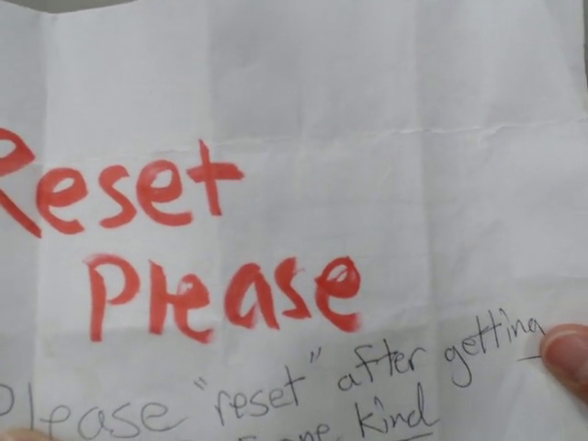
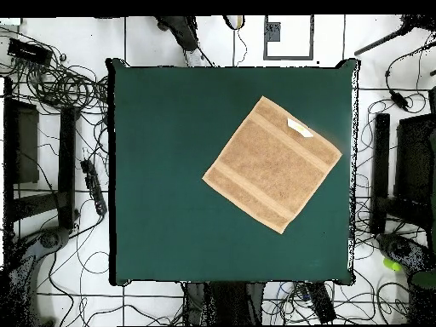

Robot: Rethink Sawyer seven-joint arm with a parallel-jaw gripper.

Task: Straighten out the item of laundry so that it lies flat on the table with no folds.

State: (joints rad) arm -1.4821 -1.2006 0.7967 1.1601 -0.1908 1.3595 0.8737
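Note:
In the overhead view the orange-tan towel [image 2: 272,164] lies spread out on the dark green table [image 2: 170,196], right of centre and turned like a diamond. It looks flat, with two woven bands and a small white tag [image 2: 299,127] near its upper right corner. The gripper shows in neither view. In the front view a white paper sheet [image 1: 303,138] fills the picture and hides the table and towel. It reads "Reset Please" in red, with black handwriting below.
A person's fingertip [image 1: 568,356] holds the paper at the lower right of the front view. In the overhead view cables [image 2: 60,85], stands and equipment [image 2: 387,170] lie on the floor around the table.

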